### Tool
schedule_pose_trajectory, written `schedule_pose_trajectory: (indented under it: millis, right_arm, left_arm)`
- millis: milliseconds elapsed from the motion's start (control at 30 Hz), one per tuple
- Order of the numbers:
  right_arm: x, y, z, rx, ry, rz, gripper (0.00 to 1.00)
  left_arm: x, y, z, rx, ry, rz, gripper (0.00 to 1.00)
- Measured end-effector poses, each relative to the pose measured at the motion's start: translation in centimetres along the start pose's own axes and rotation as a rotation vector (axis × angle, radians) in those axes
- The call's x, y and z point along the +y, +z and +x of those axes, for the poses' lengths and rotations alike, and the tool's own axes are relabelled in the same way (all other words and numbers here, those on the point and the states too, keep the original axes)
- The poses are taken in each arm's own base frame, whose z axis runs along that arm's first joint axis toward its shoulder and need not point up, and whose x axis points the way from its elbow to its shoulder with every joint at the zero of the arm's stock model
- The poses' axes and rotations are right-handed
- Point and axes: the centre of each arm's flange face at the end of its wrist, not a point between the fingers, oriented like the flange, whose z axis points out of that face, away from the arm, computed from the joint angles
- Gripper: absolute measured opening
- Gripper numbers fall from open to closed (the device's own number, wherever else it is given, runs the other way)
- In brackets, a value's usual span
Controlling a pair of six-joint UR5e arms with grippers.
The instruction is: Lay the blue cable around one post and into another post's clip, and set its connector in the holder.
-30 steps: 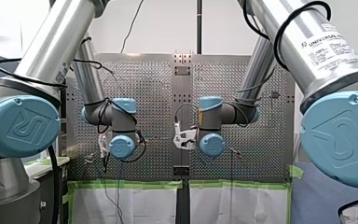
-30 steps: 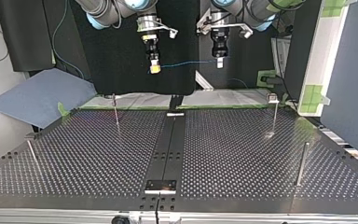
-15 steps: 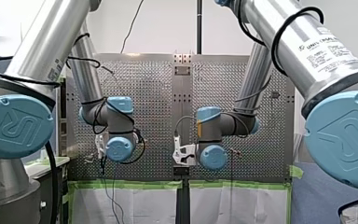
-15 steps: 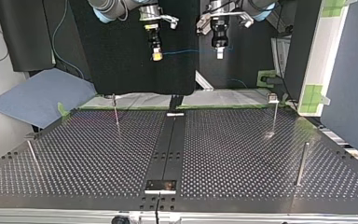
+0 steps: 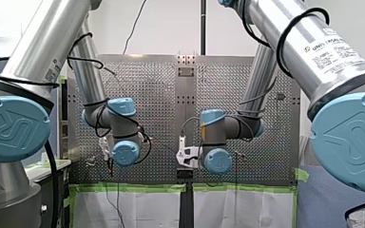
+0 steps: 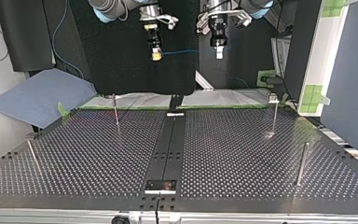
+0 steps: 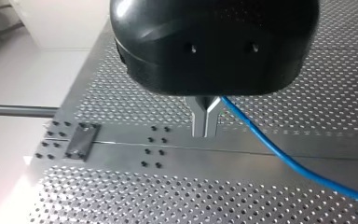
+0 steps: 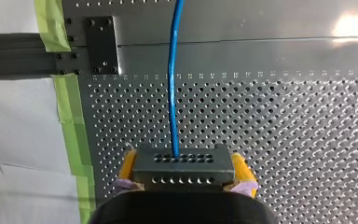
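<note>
The right gripper (image 8: 184, 173) is clamped on the connector (image 8: 184, 163), with its yellow fingers (image 8: 127, 166) pressed to either side. The blue cable (image 8: 173, 93) runs out ahead of it over the bench (image 8: 284, 121). The left gripper (image 7: 205, 133) has its metal fingers (image 7: 197, 119) together on the cable. In the top view both hang well above the bench, with the cable stretched between them, clear of the posts (image 6: 274, 114).
</note>
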Motion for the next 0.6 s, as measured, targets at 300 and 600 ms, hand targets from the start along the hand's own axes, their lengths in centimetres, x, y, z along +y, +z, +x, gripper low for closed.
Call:
schedule_pose_trajectory:
  millis: [300,600]
  right_arm:
    - [-0.5,1.2,4.1,0.042,0.055,-0.021,0.0]
    - [-0.5,1.4,8.0,0.051,0.071,0.017,0.0]
  left_arm:
    - [-1.6,2.7,-2.0,-0.042,-0.092,0.04,0.01]
    - [-2.9,5.3,-5.3,-0.081,-0.194,0.056,0.01]
